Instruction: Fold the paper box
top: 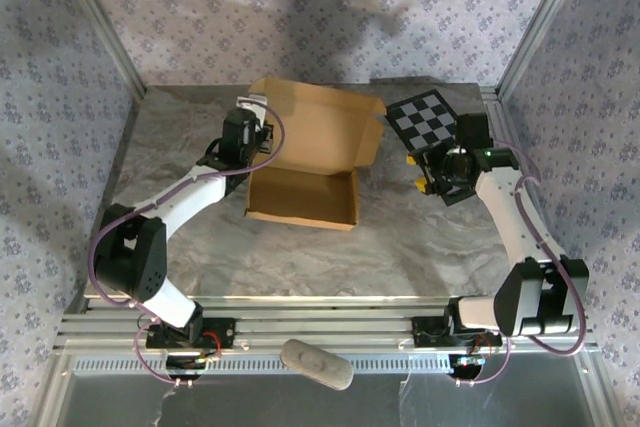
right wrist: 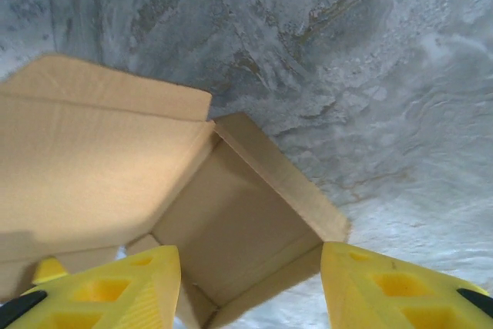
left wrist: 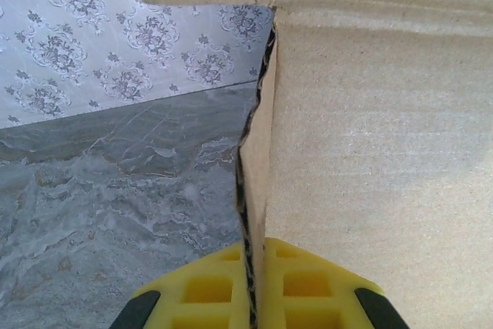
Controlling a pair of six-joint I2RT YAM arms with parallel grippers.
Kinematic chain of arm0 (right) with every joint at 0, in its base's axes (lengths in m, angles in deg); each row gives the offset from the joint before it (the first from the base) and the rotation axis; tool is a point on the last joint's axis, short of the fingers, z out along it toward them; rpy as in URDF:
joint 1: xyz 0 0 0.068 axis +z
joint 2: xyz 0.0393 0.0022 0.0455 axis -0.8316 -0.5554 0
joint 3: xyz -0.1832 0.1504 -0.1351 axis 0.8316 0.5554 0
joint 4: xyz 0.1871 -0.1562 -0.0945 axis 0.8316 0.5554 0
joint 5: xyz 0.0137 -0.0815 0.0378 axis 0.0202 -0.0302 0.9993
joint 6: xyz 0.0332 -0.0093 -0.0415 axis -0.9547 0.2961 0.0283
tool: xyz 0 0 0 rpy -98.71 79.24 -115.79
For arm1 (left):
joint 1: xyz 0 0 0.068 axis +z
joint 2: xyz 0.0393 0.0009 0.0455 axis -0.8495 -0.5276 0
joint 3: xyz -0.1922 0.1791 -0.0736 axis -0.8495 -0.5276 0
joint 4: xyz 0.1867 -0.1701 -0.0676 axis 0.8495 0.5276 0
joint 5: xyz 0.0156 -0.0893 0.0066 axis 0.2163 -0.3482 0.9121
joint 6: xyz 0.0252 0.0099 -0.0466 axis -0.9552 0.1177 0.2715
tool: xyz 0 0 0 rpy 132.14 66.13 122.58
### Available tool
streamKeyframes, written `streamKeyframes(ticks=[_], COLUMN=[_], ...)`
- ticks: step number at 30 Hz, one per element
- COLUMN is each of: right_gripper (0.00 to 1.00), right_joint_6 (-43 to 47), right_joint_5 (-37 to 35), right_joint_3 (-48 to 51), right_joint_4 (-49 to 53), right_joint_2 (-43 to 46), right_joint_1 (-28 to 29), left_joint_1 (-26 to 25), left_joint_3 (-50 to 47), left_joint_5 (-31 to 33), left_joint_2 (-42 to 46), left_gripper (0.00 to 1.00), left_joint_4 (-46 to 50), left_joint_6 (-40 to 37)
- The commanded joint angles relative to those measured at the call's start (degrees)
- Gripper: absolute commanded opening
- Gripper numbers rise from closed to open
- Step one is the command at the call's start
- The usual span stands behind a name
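The left gripper (left wrist: 254, 298) is clamped on a side flap of the lid of the paper box (top: 300, 197), set mid-way on the table (top: 420, 247); the right gripper (right wrist: 248, 275) is spread, empty (just beside it). The flap should be steadied while the lid (top: 320, 127) is lowered.

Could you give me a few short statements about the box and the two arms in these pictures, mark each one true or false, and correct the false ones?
1. The left tool is shut on a cardboard edge of the paper box. True.
2. The right tool grips the right wall of the box. False: it is open, holds nothing, and sits to the right of the box.
3. The lid is folded down over the tray. False: it stands open at the far side, and the inside of the tray shows.
4. A checkerboard panel lies on the table, to the right of the box. True.
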Motion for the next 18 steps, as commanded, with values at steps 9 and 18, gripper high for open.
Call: streamKeyframes(ticks=[9, 18], right_gripper=[0.56, 0.45], right_joint_6=[-23.75, 17.98], right_joint_5=[5.98, 0.09], right_joint_3=[-14.31, -28.48], right_joint_4=[-2.86, -6.50], right_joint_2=[-15.97, -23.07], right_joint_1=[-2.06, -2.18], left_joint_1=[0.12, 2.10], left_joint_3=[-5.51, -5.11], left_joint_5=[0.86, -3.38], left_joint_2=[4.88, 3.81], left_gripper=[0.00, 0.00], left_joint_4=[-9.27, -10.01], left_joint_6=[-0.25, -0.54])
